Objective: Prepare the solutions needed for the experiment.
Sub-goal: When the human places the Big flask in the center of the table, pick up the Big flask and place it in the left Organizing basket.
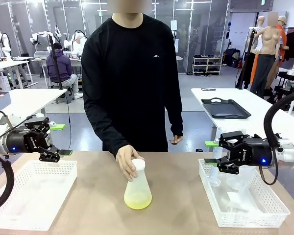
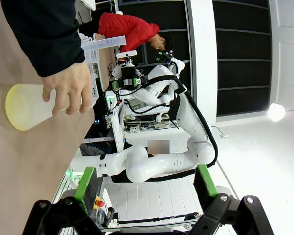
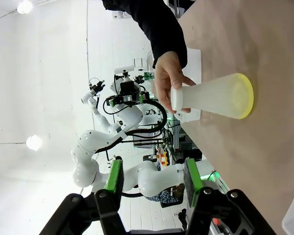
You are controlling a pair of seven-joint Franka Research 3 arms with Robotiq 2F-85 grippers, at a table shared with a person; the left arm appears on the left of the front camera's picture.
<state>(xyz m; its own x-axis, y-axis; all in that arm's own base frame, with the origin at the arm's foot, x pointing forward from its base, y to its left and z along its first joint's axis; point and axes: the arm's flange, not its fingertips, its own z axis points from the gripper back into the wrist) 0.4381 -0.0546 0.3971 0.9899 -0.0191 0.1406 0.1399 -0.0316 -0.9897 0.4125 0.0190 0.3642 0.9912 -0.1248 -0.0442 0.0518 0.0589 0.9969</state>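
Nearest on the tan table (image 1: 181, 205) stand two white mesh baskets, one at each side. The left basket (image 1: 39, 164) holds nothing that can be made out. The right basket (image 1: 247, 221) holds some see-through ware too faint to tell apart.

The left gripper (image 1: 61, 139) hangs above the far edge of the left basket, lying roughly level and pointing toward the middle of the table. Its fingers are spread wide with nothing between them; in the left wrist view the gripper (image 2: 144, 180) shows its green pads (image 2: 85, 182) well apart. The right gripper (image 1: 209, 152) hangs the same way over the far end of the right basket, pointing inward. Its fingers also stand apart and empty, and the right wrist view shows the same gripper (image 3: 153, 177) with a clear gap between the pads (image 3: 114, 180).

Between the baskets, about mid-table, a whitish cone-shaped flask (image 1: 137, 186) stands upright on the tabletop, well apart from both grippers. The solutions (image 1: 137, 200) lie as a shallow pale yellow-green layer in its bottom, seen also from the left wrist (image 2: 12, 108) and right wrist (image 3: 247, 96).

The person's hand (image 1: 127, 164) closes around the flask's neck from above. The person, in a black long-sleeved top, stands at the far side. Farther back, another white table carries a black tray (image 1: 224, 108).
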